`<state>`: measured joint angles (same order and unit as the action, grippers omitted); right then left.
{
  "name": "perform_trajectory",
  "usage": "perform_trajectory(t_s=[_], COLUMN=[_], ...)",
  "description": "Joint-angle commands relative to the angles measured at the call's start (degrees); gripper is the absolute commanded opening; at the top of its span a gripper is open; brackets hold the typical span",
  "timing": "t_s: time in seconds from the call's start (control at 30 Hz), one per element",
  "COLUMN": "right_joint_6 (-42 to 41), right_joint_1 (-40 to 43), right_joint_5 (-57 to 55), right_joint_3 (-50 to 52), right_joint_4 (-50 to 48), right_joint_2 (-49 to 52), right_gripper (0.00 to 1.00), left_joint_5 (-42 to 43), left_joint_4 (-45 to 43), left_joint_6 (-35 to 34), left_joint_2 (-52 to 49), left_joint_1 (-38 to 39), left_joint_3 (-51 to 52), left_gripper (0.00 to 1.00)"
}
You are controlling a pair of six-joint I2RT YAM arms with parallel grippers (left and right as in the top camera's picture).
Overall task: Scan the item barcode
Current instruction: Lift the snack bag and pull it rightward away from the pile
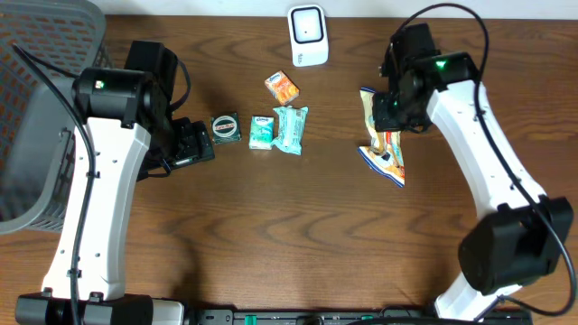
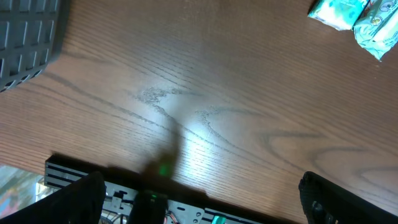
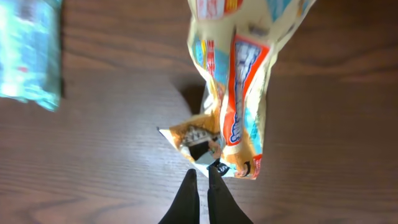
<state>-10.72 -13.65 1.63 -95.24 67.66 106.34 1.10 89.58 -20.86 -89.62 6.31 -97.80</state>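
The snack bag lies lengthwise straight ahead of the right fingers, which are pressed together well above the table, while the left fingers stand wide apart, well away.

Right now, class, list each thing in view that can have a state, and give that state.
left claw: open, empty.
right claw: shut, tips in the air above the snack bag; empty.
snack bag: crumpled, on the table.
square dark green packet: closed, lying flat.
scanner: standing apart, nothing held to it.
large teal packet: lying flat, untouched.
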Motion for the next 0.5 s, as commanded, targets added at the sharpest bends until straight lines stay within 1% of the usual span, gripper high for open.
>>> perform_trajectory(t_s=[0.0, 0.07, 0.17, 0.3, 0.37, 0.47], right_joint_6=[-3.2, -4.3, -4.3, -4.3, -4.3, -4.3], right_joint_1=[-0.2, -0.2, -0.2, -0.2, -0.2, 0.0], right_joint_5=[-0.8, -1.6, -1.7, -1.7, -1.6, -1.0], right_joint_3=[3.6, 6.3, 12.4, 18.4, 18.9, 16.7], right_joint_4=[0.3, -0.2, -3.8, -8.9, -8.9, -5.8], right_joint_2=[2.6, 3.4, 4.4, 4.6, 4.6, 4.0], right_gripper=[0.01, 0.01, 0.03, 0.01, 0.01, 0.01], left_joint_5=[-0.7, -0.7, -0.7, -0.7, -0.7, -0.7], left_joint_4=[0.2, 0.2, 0.2, 0.2, 0.2, 0.2], left_joint_6=[-0.3, -0.3, -0.3, -0.3, -0.3, -0.3], left_joint_2=[-0.2, -0.2, -0.2, -0.2, -0.2, -0.2], left_joint_1=[-0.1, -0.1, -0.1, -0.1, -0.1, -0.1], left_joint_3=[0.1, 0.1, 0.1, 0.1, 0.1, 0.1], left_gripper=[0.98, 0.97, 0.98, 0.98, 0.98, 0.98])
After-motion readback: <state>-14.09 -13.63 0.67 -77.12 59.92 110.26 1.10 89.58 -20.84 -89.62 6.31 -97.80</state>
